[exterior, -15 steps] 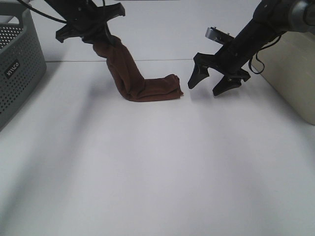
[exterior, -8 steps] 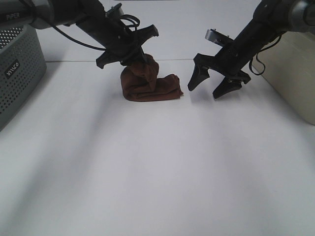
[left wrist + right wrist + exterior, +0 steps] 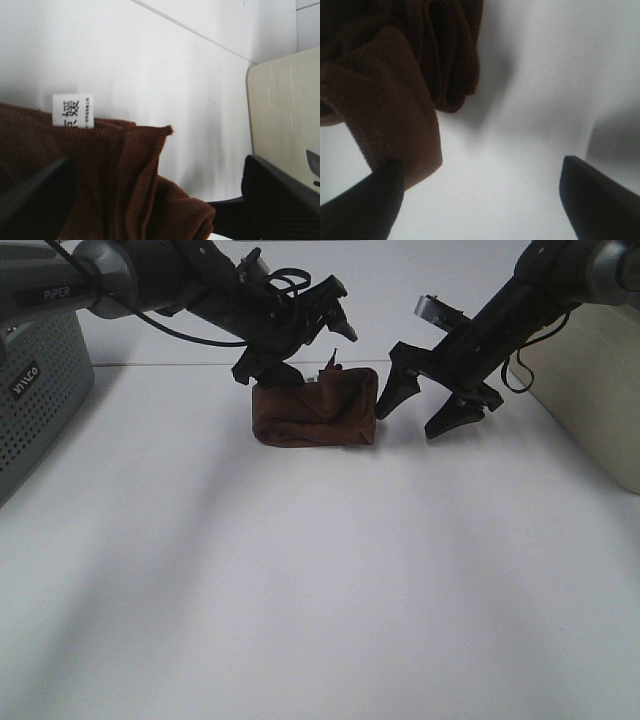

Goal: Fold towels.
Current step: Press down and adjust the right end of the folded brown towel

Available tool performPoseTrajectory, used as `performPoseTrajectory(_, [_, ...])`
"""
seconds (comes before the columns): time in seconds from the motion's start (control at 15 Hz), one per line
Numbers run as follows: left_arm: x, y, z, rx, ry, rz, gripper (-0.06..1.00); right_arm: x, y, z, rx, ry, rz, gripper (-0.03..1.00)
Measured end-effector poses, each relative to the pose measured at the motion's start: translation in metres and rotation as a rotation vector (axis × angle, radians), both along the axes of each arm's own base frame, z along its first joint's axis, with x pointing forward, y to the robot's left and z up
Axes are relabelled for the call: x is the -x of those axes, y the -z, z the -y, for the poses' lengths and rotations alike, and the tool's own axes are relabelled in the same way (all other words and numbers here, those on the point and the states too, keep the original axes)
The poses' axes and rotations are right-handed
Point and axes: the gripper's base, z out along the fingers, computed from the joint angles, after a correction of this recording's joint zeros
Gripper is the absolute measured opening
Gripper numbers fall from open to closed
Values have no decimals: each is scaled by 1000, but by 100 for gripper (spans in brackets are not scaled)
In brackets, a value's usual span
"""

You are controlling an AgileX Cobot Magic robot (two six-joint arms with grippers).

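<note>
Maroon terry-cloth towel [image 3: 315,415], high view: bunched into a short, thick bundle far back on the white counter [image 3: 320,590], long axis running side to side. Above its left upper edge sits the left hand [image 3: 295,350], fingers spread, nothing pinched. Just beside the bundle's right end is the right hand [image 3: 413,417], also spread wide and empty.

Left wrist view: towel [image 3: 100,175] lies between the two dark fingers of the left hand [image 3: 157,172], which stand wide apart. A small white printed tag [image 3: 73,111] stands up on the far edge. Cloth looks loose, not gripped.

Right wrist view: right hand [image 3: 480,192] wide. A loose towel [image 3: 395,80] corner lies close to one finger; contact cannot be told.

Judgement: right hand is nearer, at the bundle's right end; it must close in sideways along the long axis.
</note>
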Motion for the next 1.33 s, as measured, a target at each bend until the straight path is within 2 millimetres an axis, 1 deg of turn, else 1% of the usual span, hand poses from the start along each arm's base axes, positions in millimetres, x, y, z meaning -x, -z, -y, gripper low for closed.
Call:
performPoseTrajectory(0.07, [-1, -5, -2, 2, -10, 23, 85, 0, -7, -1, -10, -11, 23, 80])
performPoseTrajectory(0.13, [-4, -11, -7, -10, -12, 51, 85, 0, -19, -1, -21, -23, 55, 80])
performPoseTrajectory(0.27, [-11, -31, -27, -62, -22, 134, 85, 0, -47, -2, -32, -32, 131, 80])
performPoseTrajectory(0.4, [-16, -42, -46, -91, -42, 168, 85, 1, -75, -2, -53, -24, 199, 80])
performPoseTrajectory(0.47, [-18, -47, -54, -114, -42, 188, 85, 2, -91, -6, -109, -3, 227, 80])
performPoseTrajectory(0.53, [-18, -52, -55, -128, -31, 208, 85, 1, -95, -9, -167, 14, 224, 80])
performPoseTrajectory(0.6, [-18, -52, -55, -128, -31, 208, 85, 1, -95, -9, -167, 14, 224, 80])
performPoseTrajectory(0.67, [-17, -66, -62, -147, -27, 246, 85, 1, -99, -25, -313, 15, 230, 80])
performPoseTrajectory(0.73, [-17, -66, -62, -147, -27, 246, 85, 1, -99, -25, -313, 15, 230, 80])
performPoseTrajectory(0.8, [-18, -78, -73, -148, -46, 269, 85, 1, -89, -50, -431, -16, 221, 79])
performPoseTrajectory(0.87, [-19, -83, -78, -149, -55, 277, 85, 2, -79, -65, -463, -32, 208, 79])
performPoseTrajectory(1.0, [-18, -87, -84, -152, -54, 270, 85, 4, -54, -88, -483, -51, 181, 78])
performPoseTrajectory(1.07, [-17, -89, -84, -152, -51, 270, 86, 3, -44, -93, -478, -47, 168, 78])
performPoseTrajectory(1.2, [-17, -91, -84, -151, -50, 271, 86, 0, -33, -89, -465, -12, 138, 78])
performPoseTrajectory(1.33, [-15, -90, -84, -155, -38, 257, 86, -4, -22, -73, -375, 12, 119, 78])
